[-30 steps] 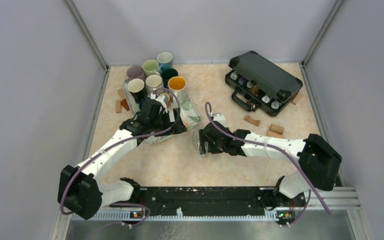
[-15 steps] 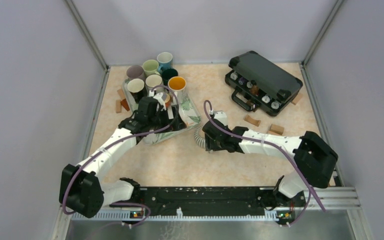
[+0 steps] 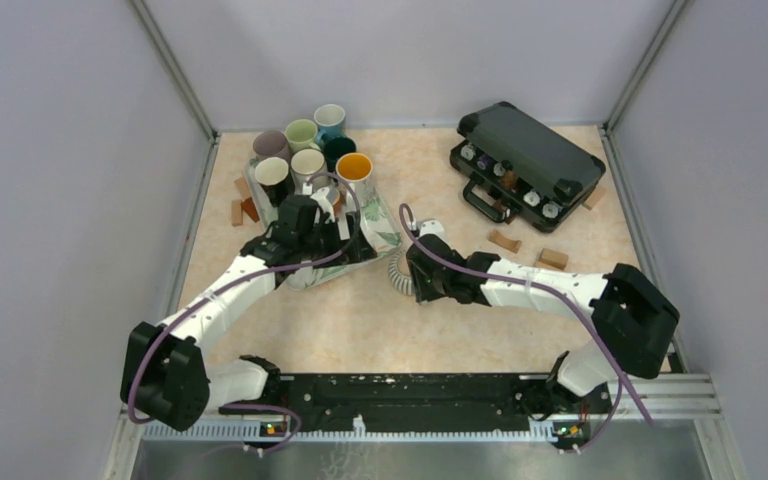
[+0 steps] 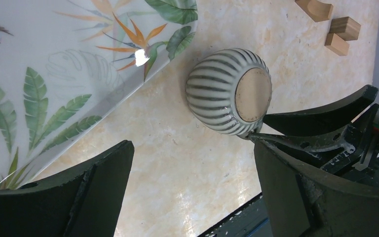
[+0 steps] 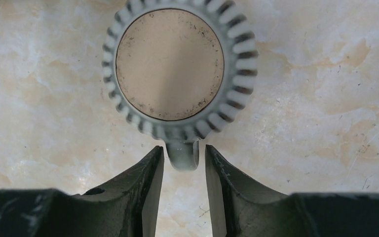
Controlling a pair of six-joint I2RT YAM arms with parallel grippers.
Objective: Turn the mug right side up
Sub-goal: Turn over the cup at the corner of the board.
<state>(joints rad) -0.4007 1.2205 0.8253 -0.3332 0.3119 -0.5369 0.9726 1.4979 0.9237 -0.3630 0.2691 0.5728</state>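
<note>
Mug (image 5: 170, 64) inverted — right gripper (image 5: 183, 147) straddles handle (image 5: 182, 160).

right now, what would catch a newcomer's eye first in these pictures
A ribbed grey mug stands upside down mid-table, bare base up, with the right gripper straddling its handle. Farther back on the left, a cluster of coloured mugs stands upright by a leaf-print tray. A black case lies at the far right.

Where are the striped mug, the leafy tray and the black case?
striped mug (image 5: 170, 64): right wrist view, on its bare upturned base.
leafy tray (image 4: 34, 49): left wrist view, on a white patch between the prints.
black case (image 3: 532, 150): top view, on its lid.
</note>
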